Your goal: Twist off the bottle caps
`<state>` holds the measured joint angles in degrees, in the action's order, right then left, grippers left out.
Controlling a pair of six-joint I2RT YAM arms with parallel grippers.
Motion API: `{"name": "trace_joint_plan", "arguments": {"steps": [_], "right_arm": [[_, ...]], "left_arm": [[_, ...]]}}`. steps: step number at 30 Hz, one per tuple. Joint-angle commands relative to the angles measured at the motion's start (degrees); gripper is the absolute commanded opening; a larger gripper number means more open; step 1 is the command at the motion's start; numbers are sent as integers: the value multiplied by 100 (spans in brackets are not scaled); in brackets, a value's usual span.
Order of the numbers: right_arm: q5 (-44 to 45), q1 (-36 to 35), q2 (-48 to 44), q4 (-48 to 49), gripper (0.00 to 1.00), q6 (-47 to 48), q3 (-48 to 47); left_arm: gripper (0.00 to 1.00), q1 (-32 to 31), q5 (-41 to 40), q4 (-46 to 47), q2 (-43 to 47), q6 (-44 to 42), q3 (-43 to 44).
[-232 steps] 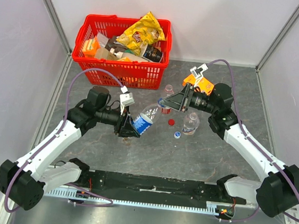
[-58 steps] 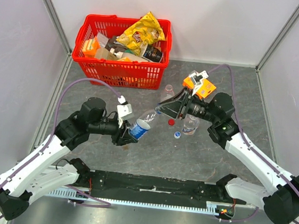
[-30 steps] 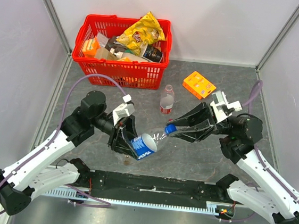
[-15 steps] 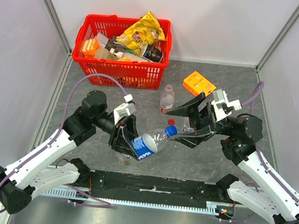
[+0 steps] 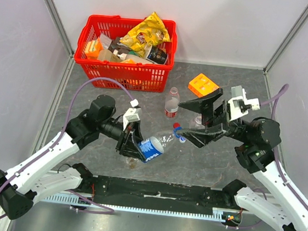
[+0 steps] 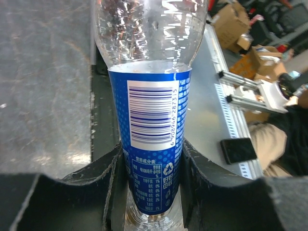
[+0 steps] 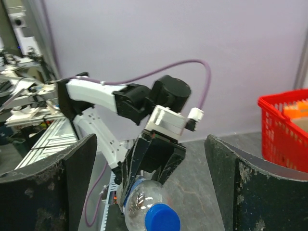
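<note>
Right gripper (image 5: 182, 118) sprung wide off small blue ribbed plastic cap (image 7: 162, 217), pinched a second ago; cap sits on neck of clear blue-labelled plastic bottle (image 6: 153, 144), between its spread jaws; bottle tilted above centre of grey surface (image 5: 204, 159), left gripper (image 5: 133, 142) clamped round label; red-labelled bottle (image 5: 171, 102) upright toward far edge, beside red plastic basket (image 5: 119, 76).

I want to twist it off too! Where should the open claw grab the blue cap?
Pinch the blue cap on its round sides, coming end-on along the bottle neck: it points straight at the right gripper.
</note>
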<state>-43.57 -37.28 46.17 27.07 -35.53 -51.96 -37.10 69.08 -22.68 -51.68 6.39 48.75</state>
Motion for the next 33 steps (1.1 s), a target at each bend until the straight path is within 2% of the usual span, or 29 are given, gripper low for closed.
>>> {"name": "trace_joint_plan", "arguments": {"steps": [1, 6, 10, 13, 16, 26, 33], "right_arm": [[901, 1, 119, -1201, 98, 380, -393], [1500, 1, 462, -2012, 98, 442, -666], [2018, 10, 559, -2232, 98, 249, -587], [2449, 1, 586, -2329, 98, 38, -429], [2608, 1, 682, -2373, 98, -138, -323], [2687, 27, 1279, -2531, 97, -744, -288], [2450, 45, 1974, -2558, 93, -1158, -376]], "left_arm": [[44, -8, -1035, -527, -26, -604, 284], [43, -8, -1783, -817, -79, -929, 328], [44, -8, -2529, -966, -18, -1184, 232], [44, -8, -3468, -1011, 35, -1167, 152], [44, -8, -3918, -1002, 53, -1140, 126], [42, -51, -5210, -1019, 53, -1017, 82], [41, -174, -5905, -1072, 132, -1000, 108]]}}
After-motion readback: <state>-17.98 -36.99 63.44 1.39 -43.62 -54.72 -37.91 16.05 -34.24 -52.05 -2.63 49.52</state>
